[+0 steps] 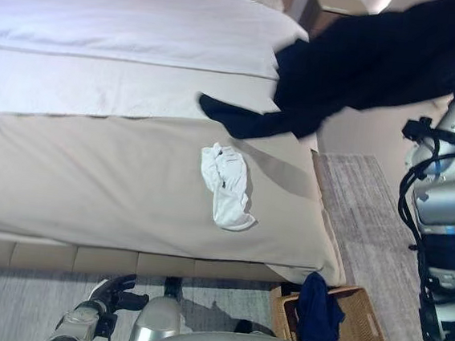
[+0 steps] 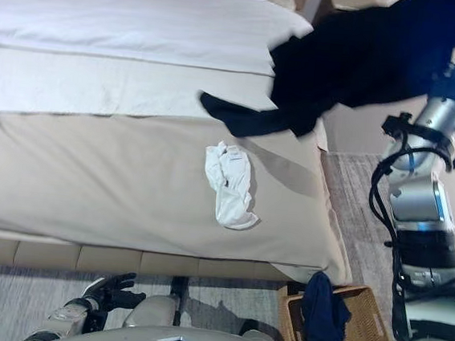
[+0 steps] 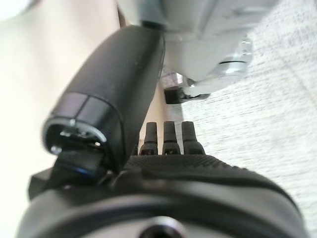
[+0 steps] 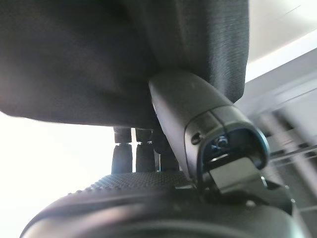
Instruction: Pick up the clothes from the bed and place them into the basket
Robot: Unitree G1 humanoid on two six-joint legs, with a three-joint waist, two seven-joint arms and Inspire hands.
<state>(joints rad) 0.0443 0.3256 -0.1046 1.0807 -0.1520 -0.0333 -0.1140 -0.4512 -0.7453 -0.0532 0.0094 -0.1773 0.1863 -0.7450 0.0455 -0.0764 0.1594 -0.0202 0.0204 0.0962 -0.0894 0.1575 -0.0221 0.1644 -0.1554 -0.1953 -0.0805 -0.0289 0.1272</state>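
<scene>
A large black garment hangs from my raised right hand at the upper right, beyond the bed's right edge. Its lower end hangs in the air above the bed. In the right wrist view my right hand has its thumb and fingers pressed into the black cloth. A small white garment lies crumpled on the beige cover near the bed's middle. A wicker basket stands on the floor at the bed's right foot corner, with a dark blue cloth in it. My left hand hangs low at the lower left, open and empty.
A grey rug covers the floor to the right of the bed. A brown nightstand stands at the top by the headboard. White sheets and pillows lie on the far part of the bed.
</scene>
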